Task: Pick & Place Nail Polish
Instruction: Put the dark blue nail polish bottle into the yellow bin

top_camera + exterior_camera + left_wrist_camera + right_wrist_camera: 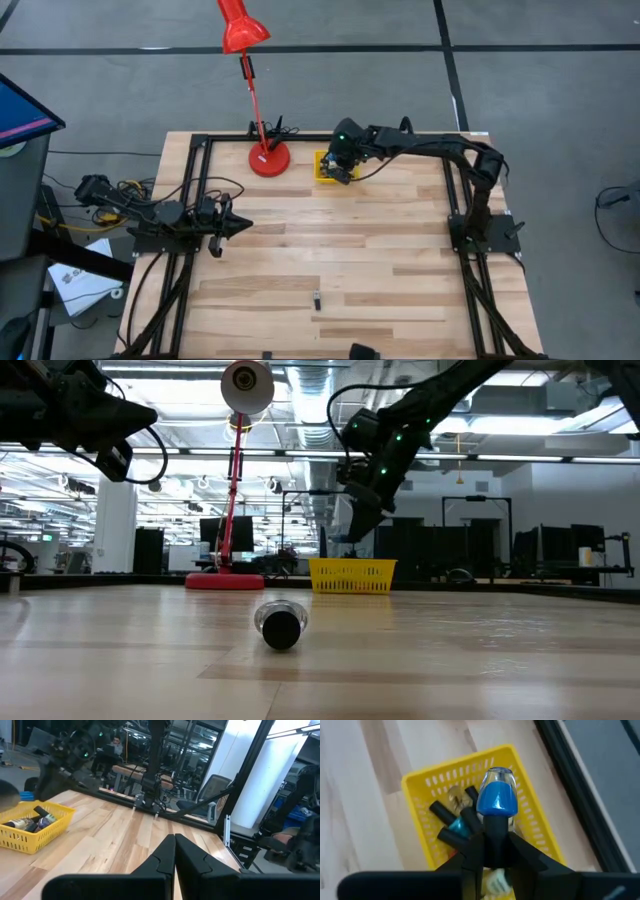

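Note:
My right gripper (492, 845) hangs above the small yellow bin (422, 780), shut on a blue nail polish bottle (497, 795) with a black cap. In the high view it is over the bin (322, 160) at the table's far middle. Several bottles (455, 820) lie in the bin. One more bottle (280, 624) lies on its side on the table near the front edge (316, 299). My left gripper (174, 852) is shut and empty at the table's left side (243, 225). My right gripper pinches the blue bottle's black cap (493, 827) between its two fingers. The fingers come from above, slanting down. The bottle's blue body sticks out past the fingertips toward the bin, lifted clear of it.
A red desk lamp stands on its round base (269, 158) just left of the bin, its stem (252, 95) leaning toward the far edge. Black frame rails (195, 180) run along the table's left and right sides. Bare wood (340, 250) lies between the arms.

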Robot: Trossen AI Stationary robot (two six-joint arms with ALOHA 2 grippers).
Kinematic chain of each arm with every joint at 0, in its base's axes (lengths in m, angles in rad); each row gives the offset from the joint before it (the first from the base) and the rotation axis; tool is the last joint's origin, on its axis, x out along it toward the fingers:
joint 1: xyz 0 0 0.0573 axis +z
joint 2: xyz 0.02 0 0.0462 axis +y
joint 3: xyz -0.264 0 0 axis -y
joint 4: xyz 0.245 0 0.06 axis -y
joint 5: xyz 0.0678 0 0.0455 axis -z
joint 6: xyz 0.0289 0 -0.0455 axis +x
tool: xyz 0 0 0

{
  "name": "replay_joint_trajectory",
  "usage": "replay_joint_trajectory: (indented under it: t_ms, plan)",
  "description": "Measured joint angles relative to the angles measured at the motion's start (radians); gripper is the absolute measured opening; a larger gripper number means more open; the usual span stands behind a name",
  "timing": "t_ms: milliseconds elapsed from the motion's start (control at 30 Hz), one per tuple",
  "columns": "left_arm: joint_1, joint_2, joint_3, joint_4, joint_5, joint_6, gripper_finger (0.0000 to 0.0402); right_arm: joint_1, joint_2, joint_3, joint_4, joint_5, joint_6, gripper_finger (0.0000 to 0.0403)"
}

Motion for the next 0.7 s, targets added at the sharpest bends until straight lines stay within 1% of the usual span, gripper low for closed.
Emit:
replay_joint_trajectory:
  t_ms: [133, 267, 500, 600, 700]
  plan:
    - [0.000, 0.000, 0.000, 0.001, 0.000, 0.000, 0.0001, 0.001, 0.029, 0.000, 0.031, -0.024, -0.010, 0.0060]
    - [0.000, 0.000, 0.000, 0.001, 0.000, 0.000, 0.0001, 0.010, 0.054, 0.002, 0.034, -0.027, -0.026, 0.0061]
    - [0.000, 0.000, 0.000, 0.001, 0.000, 0.000, 0.0001, 0.008, 0.052, 0.003, 0.060, -0.027, -0.060, 0.0064]
    - [0.000, 0.000, 0.000, 0.001, 0.000, 0.000, 0.0001, 0.008, 0.047, 0.003, 0.065, -0.027, -0.060, 0.0077]
    - [0.000, 0.000, 0.000, 0.001, 0.000, 0.000, 0.0001, 0.009, 0.047, 0.003, 0.063, -0.027, -0.060, 0.0099]
